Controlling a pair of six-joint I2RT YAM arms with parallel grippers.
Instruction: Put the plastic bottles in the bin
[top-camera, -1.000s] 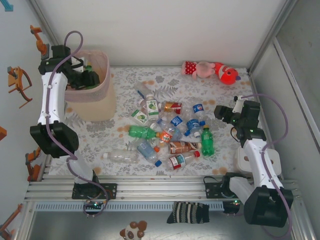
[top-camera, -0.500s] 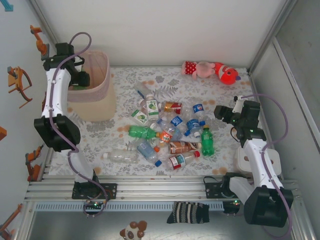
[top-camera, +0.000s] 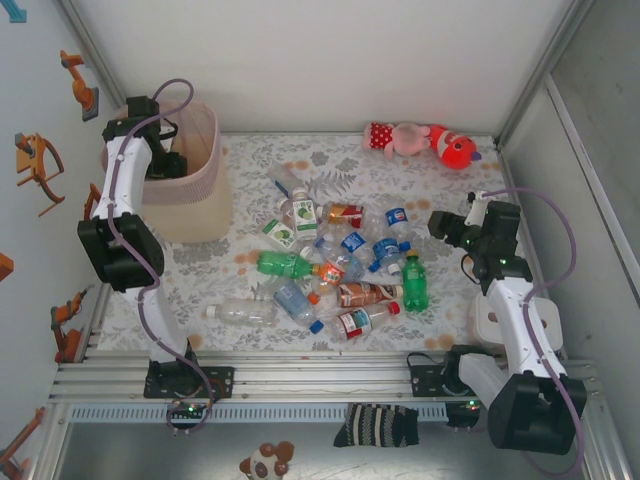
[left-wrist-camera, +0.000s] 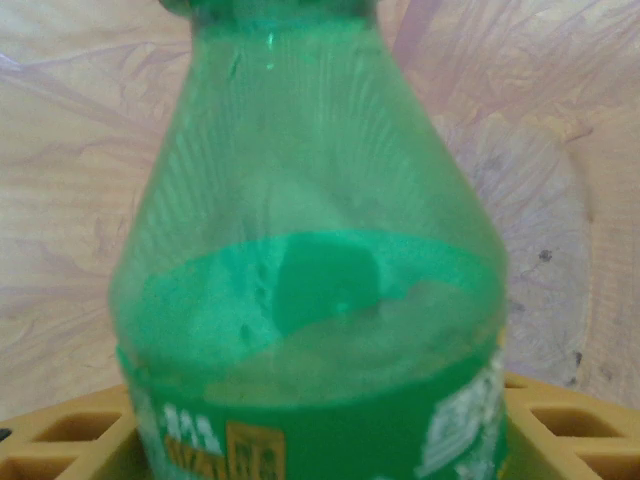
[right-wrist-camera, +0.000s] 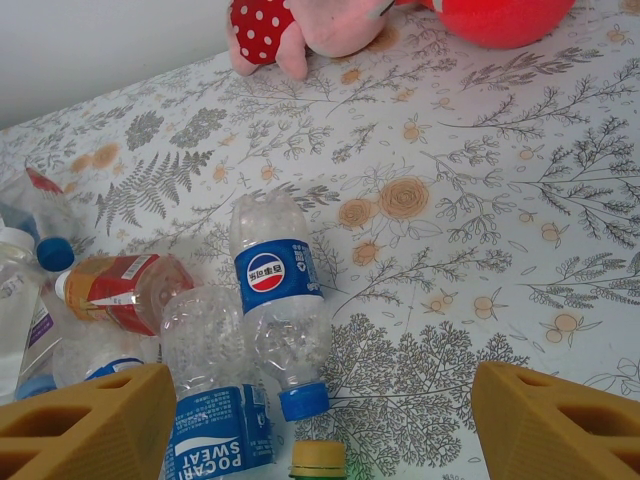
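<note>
Cannot tell if gripping translucent green plastic bottle (left-wrist-camera: 310, 250) with left gripper (top-camera: 167, 165) over pale pink perforated plastic bin (top-camera: 203, 200); holds right gripper (right-wrist-camera: 322, 395) wide open, empty.

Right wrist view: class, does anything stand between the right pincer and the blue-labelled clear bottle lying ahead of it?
Yes: a yellow-green cap of another bottle sits at the bottom edge, between the fingers of the open right pincer, just short of the blue-labelled bottle. Otherwise bare tablecloth.

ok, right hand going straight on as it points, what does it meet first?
Probably the green bottle cap low between the fingers of the right hand, then the blue-labelled clear bottle lying beyond it. Depth is unclear.
</note>
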